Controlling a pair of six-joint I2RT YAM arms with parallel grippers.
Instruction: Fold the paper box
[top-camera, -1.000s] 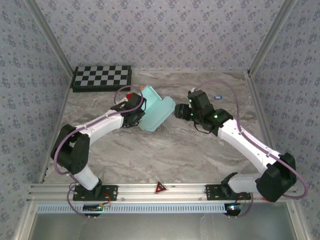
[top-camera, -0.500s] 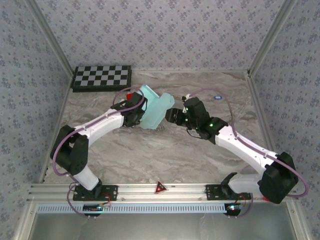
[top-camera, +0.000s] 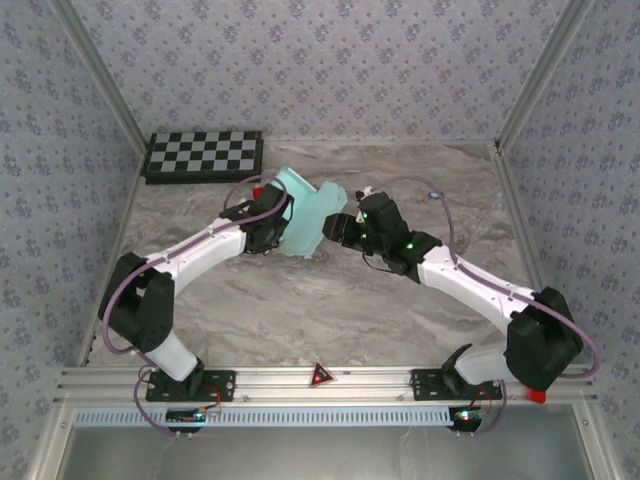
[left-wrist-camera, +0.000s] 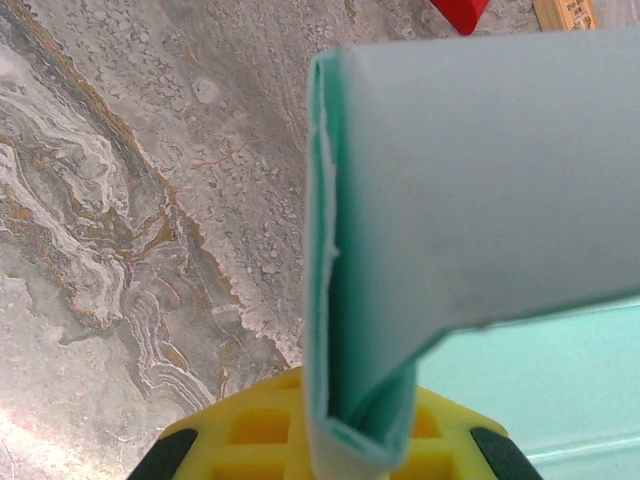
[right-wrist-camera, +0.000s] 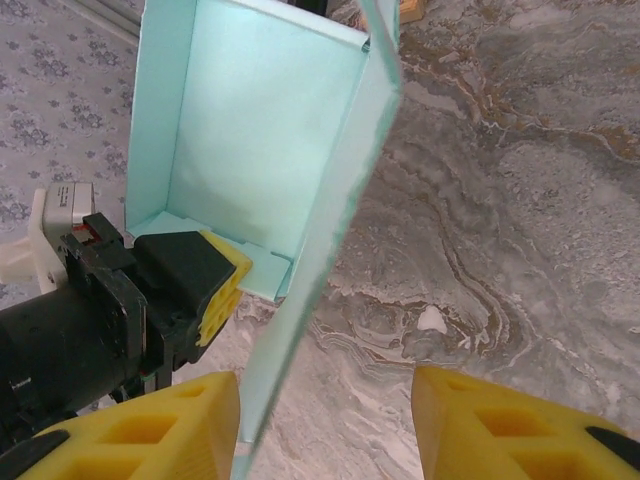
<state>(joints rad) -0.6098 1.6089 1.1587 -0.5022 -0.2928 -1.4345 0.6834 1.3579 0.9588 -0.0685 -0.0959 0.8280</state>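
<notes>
The pale aqua paper box (top-camera: 305, 215) is held up off the marble table (top-camera: 330, 300), half formed, its open inside (right-wrist-camera: 255, 130) facing the right wrist camera. My left gripper (top-camera: 272, 228) is shut on a folded wall of the box (left-wrist-camera: 365, 400), which stands between its yellow pads (left-wrist-camera: 250, 435). My right gripper (top-camera: 338, 230) is open on the box's right side. One thin flap edge (right-wrist-camera: 320, 260) runs down between its yellow fingers (right-wrist-camera: 150, 425), close to the left one and apart from the right one (right-wrist-camera: 500, 425).
A black and white checkerboard (top-camera: 205, 153) lies at the back left of the table. A small red piece (left-wrist-camera: 460, 12) and a wooden block (left-wrist-camera: 565, 12) lie on the table beyond the box. A small oblong object (top-camera: 434, 196) sits at the back right.
My right arm has moved left toward the box, bringing its fingers around the flap edge, and its jaws have narrowed. The box has tilted slightly. The left gripper keeps its hold.
</notes>
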